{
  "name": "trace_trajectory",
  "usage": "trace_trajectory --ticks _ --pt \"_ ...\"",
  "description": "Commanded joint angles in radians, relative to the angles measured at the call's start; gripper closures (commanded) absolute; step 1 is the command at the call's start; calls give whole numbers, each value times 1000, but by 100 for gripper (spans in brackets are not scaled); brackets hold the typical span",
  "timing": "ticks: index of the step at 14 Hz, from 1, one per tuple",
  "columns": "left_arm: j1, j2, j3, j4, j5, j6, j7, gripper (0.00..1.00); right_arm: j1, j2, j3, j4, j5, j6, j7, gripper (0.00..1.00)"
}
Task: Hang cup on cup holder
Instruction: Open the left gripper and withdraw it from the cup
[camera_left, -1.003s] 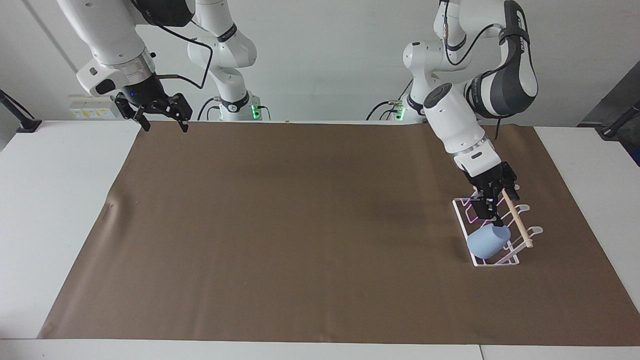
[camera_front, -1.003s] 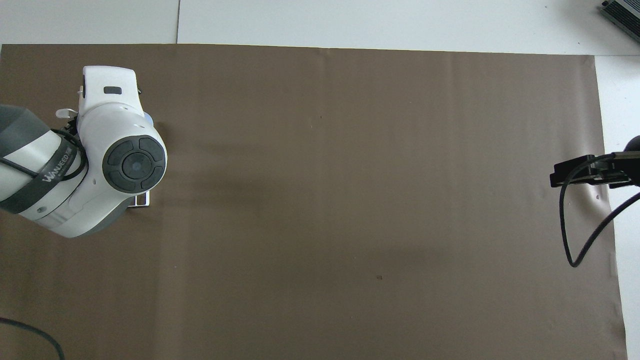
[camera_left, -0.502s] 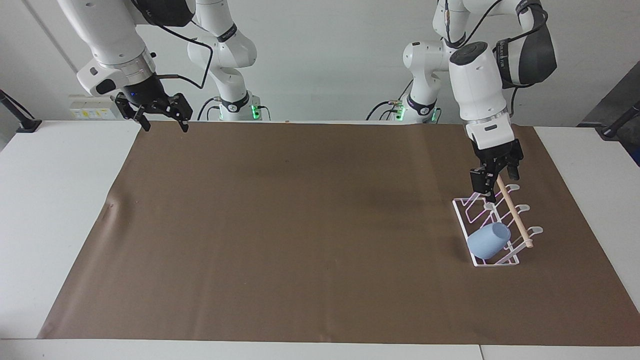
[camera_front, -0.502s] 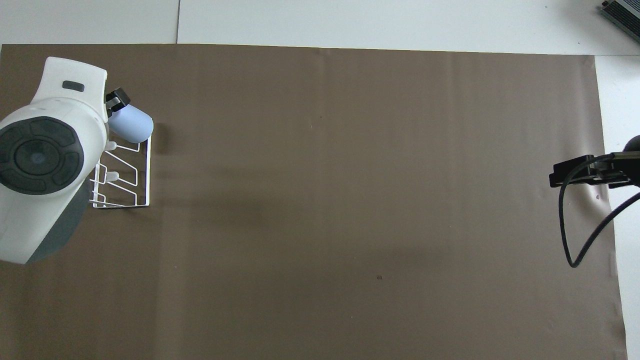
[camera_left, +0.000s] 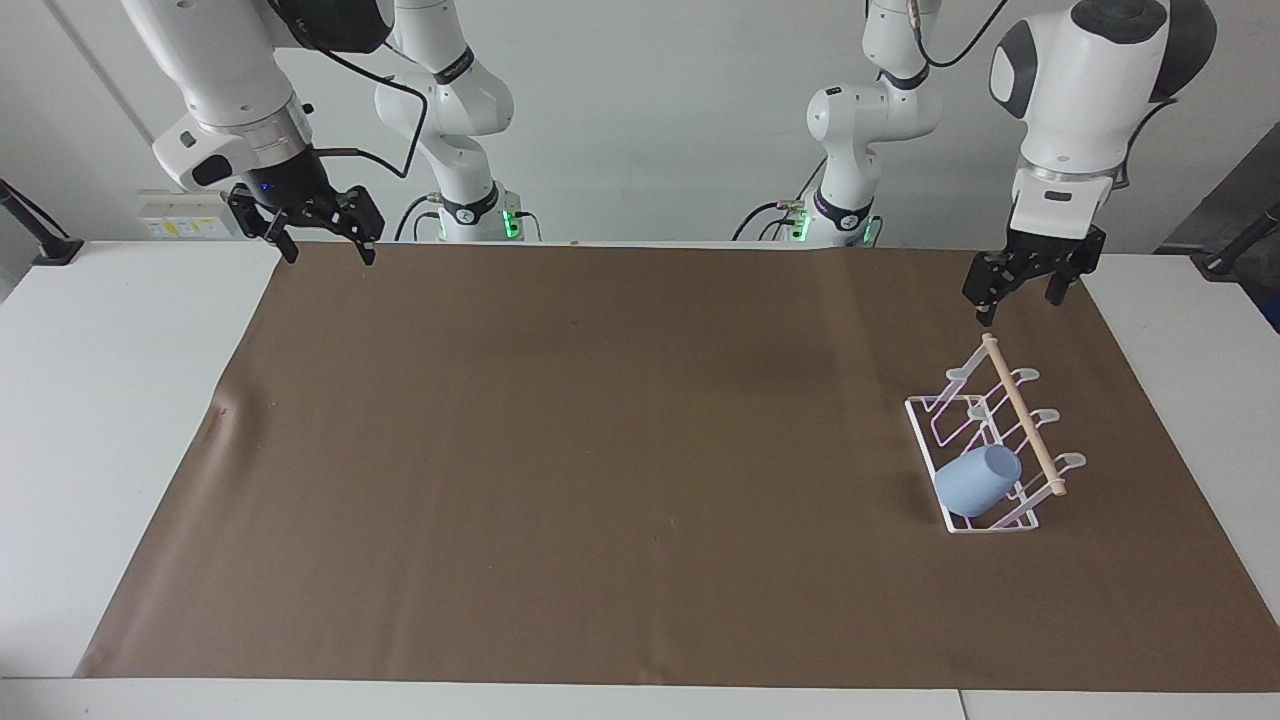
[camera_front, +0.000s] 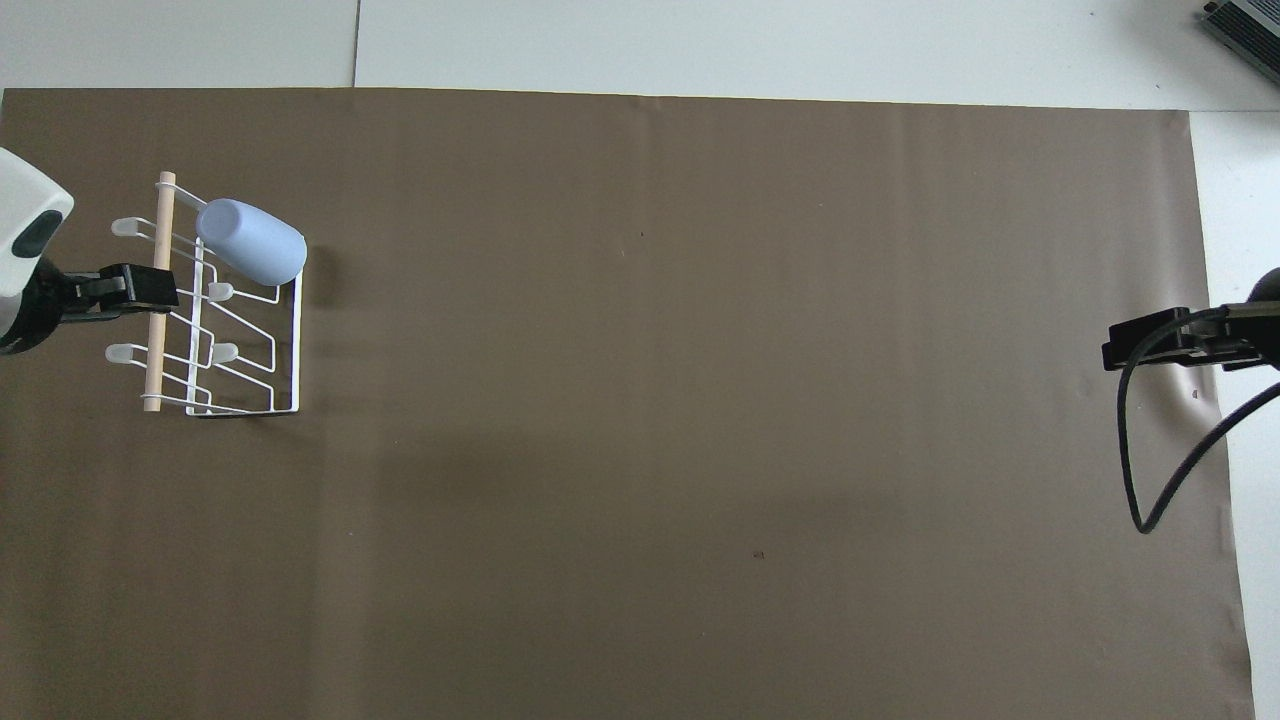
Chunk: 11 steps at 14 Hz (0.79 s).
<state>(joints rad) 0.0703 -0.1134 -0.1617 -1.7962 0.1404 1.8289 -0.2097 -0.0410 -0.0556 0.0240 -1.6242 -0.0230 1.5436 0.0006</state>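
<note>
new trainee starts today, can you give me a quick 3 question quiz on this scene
1. True or false: the cup is hung on a prong of the cup holder.
2. Which gripper is over the cup holder's end of the brown mat? A) left gripper B) right gripper
3. Fill in: the wooden rod runs across the ___ of the cup holder.

Key
1. True: it sits tilted on the prong at the end farther from the robots, released.
2. A. It is open, raised, holding nothing. The right gripper waits open at the right arm's end.
3. top
</note>
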Motion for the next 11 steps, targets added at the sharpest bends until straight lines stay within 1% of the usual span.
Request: trace_trajectory --ticks 1,3,6,9,11 --pt "40 49 -7 101 -85 -74 142 0 -6 -18 4 -22 -12 24 -19 0" --pt "51 66 -7 139 -104 -117 176 0 -5 -20 4 -25 1 24 -10 0" --pt "52 67 -7 156 -105 -181 268 0 -8 -20 4 -28 1 26 -10 0" --pt "52 73 -7 166 -114 -191 271 0 -7 -21 4 -29 1 26 -11 0" --pt "52 75 -7 172 -122 -226 269 0 -7 -21 4 -29 1 26 -11 0"
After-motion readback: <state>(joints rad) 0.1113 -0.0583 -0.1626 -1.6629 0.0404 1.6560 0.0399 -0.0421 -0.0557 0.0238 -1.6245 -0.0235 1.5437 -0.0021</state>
